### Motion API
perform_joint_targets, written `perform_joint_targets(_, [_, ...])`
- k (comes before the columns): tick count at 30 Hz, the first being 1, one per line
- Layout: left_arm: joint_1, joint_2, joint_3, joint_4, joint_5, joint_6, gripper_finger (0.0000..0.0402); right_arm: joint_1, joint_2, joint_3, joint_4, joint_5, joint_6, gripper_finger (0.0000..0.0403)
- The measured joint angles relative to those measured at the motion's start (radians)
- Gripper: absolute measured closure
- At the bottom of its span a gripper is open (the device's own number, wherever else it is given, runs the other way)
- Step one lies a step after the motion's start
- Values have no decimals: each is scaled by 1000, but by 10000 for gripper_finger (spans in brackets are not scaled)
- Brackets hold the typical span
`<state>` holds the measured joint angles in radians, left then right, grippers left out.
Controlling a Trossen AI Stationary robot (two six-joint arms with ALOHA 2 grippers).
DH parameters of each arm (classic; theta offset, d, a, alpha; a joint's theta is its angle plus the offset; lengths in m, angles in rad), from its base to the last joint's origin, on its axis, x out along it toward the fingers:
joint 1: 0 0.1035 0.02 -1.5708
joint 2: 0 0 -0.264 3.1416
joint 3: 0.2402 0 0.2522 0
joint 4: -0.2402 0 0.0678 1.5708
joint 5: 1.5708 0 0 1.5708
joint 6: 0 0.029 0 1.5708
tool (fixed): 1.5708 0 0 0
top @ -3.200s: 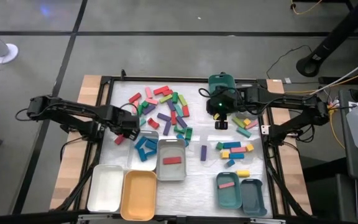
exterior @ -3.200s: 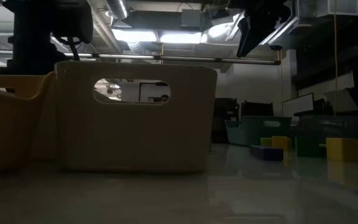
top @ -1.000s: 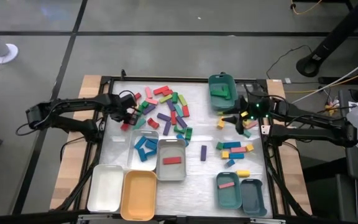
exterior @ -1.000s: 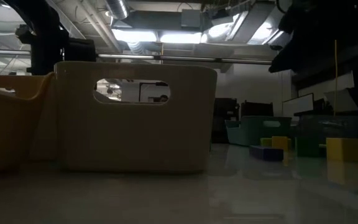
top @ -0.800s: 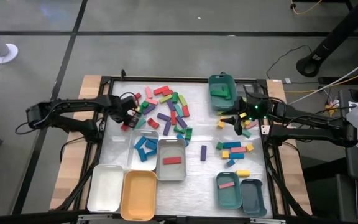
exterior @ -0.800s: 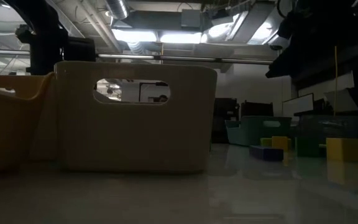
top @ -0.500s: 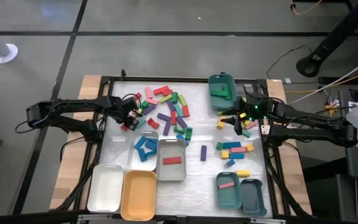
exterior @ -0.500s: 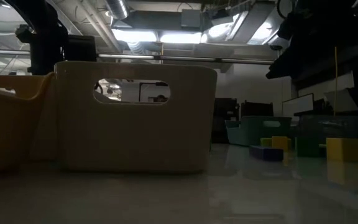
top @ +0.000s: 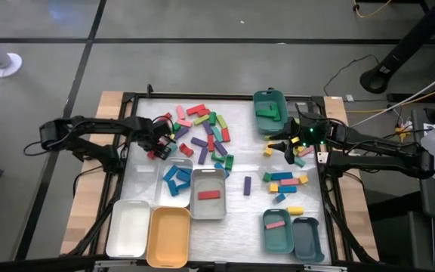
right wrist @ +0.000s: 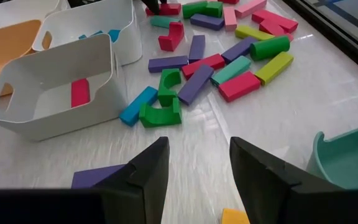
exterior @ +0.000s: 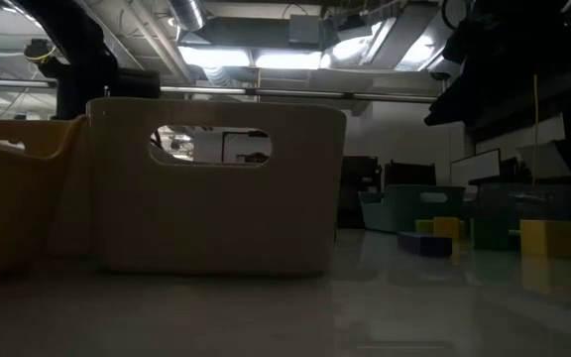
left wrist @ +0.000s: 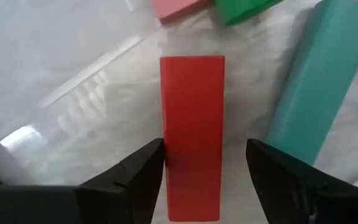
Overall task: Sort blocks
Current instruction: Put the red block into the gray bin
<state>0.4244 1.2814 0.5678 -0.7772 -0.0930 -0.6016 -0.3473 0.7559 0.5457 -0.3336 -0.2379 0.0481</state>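
While right end effector point(top: 284, 146) waits, fingers apart, left end effector point(left wrist: 205, 163) straddles red block point(left wrist: 192, 130), fingers apart.

Red block point(left wrist: 191, 134) beside teal block point(left wrist: 319, 87), on a glossy white desk point(top: 240, 208). Loose blocks point(top: 202, 132) are red, pink, green, purple, blue, teal, yellow. White tray point(top: 129, 227), orange tray point(top: 169, 236), grey tray point(top: 208, 195) with red block inside, teal tray point(top: 278, 230) with pink one. Arms dark.

White tray point(top: 128, 228), orange tray point(top: 169, 238) (touching it), teal tray point(top: 277, 232), grey tray point(top: 308, 240)
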Motion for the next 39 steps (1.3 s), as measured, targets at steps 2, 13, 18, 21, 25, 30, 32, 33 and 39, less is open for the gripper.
perform_joint_targets(2, [3,15,1,6,8,-9,189,0,0,0,0,0,-1,233])
perform_joint_targets(13, [35,7,-3,11,0,-49,295,0,0,0,-12,0,-1,233])
perform_joint_targets(18, [34,-2,-3,7,23,-57,295,0,0,0,-25,0,-3,233])
perform_joint_targets(21, [33,-15,9,0,28,-57,293,0,0,0,-29,0,-4,233])
perform_joint_targets(25, [35,-36,46,2,27,-43,286,0,0,0,-29,0,-4,233])
perform_joint_targets(30, [38,-68,95,1,28,-7,290,0,0,0,-30,0,-13,233])
perform_joint_targets(32, [46,-86,117,-1,28,8,289,0,0,0,-29,0,-29,233])
perform_joint_targets(33, [50,-95,131,0,28,13,287,0,0,0,-29,0,-30,233])
perform_joint_targets(39, [60,-146,212,26,31,60,286,0,1,0,-39,0,-31,233])
